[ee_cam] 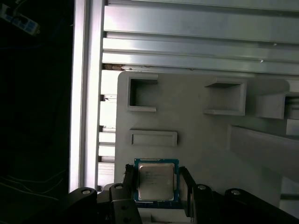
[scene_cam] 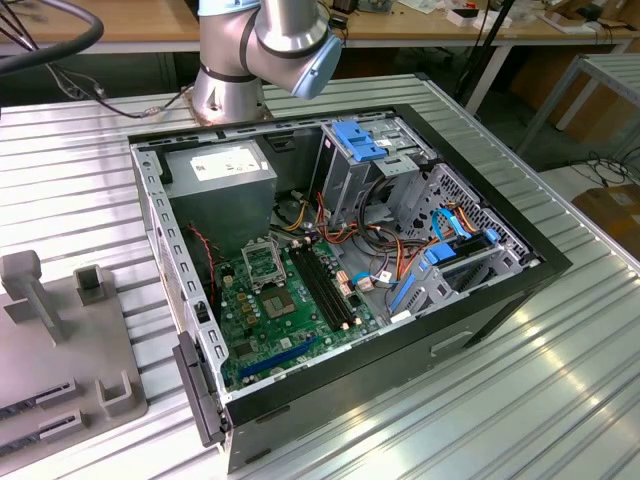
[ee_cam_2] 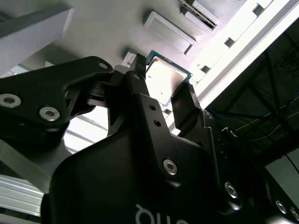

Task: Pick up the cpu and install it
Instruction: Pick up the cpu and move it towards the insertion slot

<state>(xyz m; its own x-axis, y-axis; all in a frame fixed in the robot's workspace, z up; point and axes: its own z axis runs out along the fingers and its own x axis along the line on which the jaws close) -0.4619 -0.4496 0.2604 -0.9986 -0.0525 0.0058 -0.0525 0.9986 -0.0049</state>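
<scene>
The cpu (ee_cam: 156, 181) is a flat square chip with a pale silver face and a green rim. In both wrist views it sits between the two black fingers of my gripper (ee_cam: 157, 183), which is shut on its opposite edges. In the second wrist view the cpu (ee_cam_2: 163, 80) pokes out past the fingertips (ee_cam_2: 138, 65), held well above a grey fixture plate (ee_cam: 196, 140). In the exterior view the open computer case (scene_cam: 340, 270) lies on the table. The silver-framed socket (scene_cam: 262, 264) is on its green motherboard.
The grey fixture plate (scene_cam: 60, 340) with raised pockets and posts lies at the exterior view's left, on the ribbed aluminium table (scene_cam: 560, 380). The arm's base (scene_cam: 228, 90) stands behind the case. Inside the case are a power supply (scene_cam: 222, 185), drive cages and loose cables.
</scene>
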